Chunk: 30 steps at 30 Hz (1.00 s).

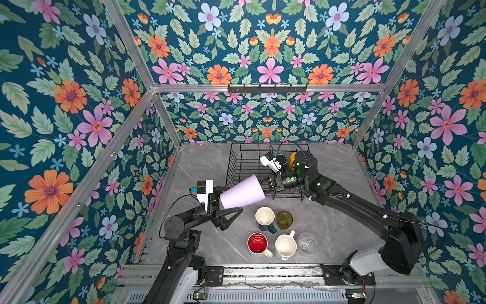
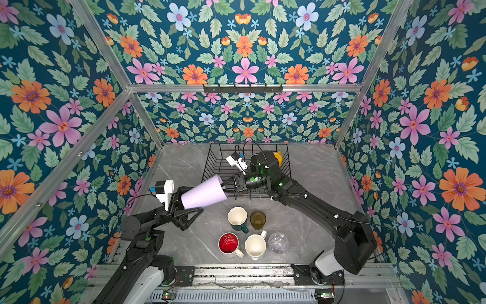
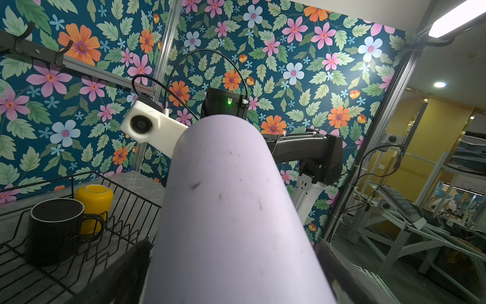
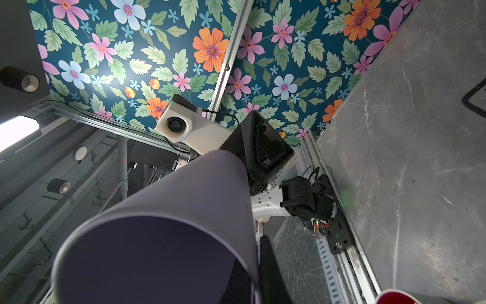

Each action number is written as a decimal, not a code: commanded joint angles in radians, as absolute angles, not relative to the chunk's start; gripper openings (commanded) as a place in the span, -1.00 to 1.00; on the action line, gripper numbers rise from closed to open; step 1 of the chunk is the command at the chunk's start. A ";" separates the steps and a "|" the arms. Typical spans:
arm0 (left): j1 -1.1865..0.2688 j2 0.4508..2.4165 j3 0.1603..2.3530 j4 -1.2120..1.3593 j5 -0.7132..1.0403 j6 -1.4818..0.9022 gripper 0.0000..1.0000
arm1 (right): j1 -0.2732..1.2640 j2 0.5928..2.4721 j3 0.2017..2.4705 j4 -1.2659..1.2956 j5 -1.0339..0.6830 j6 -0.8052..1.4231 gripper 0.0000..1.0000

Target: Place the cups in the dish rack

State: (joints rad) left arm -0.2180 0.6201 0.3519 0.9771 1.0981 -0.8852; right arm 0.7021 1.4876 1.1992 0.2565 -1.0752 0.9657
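L gripper [image 1: 231, 200]: jaws spread full wide, straddling base end of tumbler [image 1: 242, 193]. One finger shows on near side of it in both top views, other hidden behind it. Contact w/ tumbler: can't tell.

Tumbler: on its side, off the table [image 1: 200, 168], btwn the two grippers. Base toward L gripper, mouth toward R gripper [image 1: 263, 185].

R gripper: clamped on tumbler rim, one finger outside the wall (R wrist view).

Rack [image 1: 238, 160]: just beyond R gripper. Inside it, past R gripper: black mug [image 3: 56, 229], mouth up, w/ yellow mug [image 3: 94, 202] just beside.

On table, nearer the arm bases than both grippers, L→R: red mug [image 1: 257, 243], green mug [image 1: 264, 217], olive glass [image 1: 284, 219], white mug [image 1: 285, 246], clear glass [image 1: 307, 243]. All mouth up, well apart from either gripper.
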 commanded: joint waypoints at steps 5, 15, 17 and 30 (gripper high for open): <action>-0.218 0.617 0.353 1.034 1.115 -0.901 0.99 | 0.710 1.504 1.213 0.305 -1.106 0.982 -1.00; -0.218 0.617 0.351 1.019 1.098 -0.889 0.99 | 0.716 1.474 1.195 0.239 -1.082 0.942 -1.00; -0.218 0.620 0.360 0.998 1.100 -0.880 0.96 | 0.719 1.471 1.194 0.221 -1.071 0.932 -1.00; -0.218 0.638 0.369 0.982 1.120 -0.886 0.88 | 0.741 1.485 1.195 0.237 -1.031 0.948 -1.00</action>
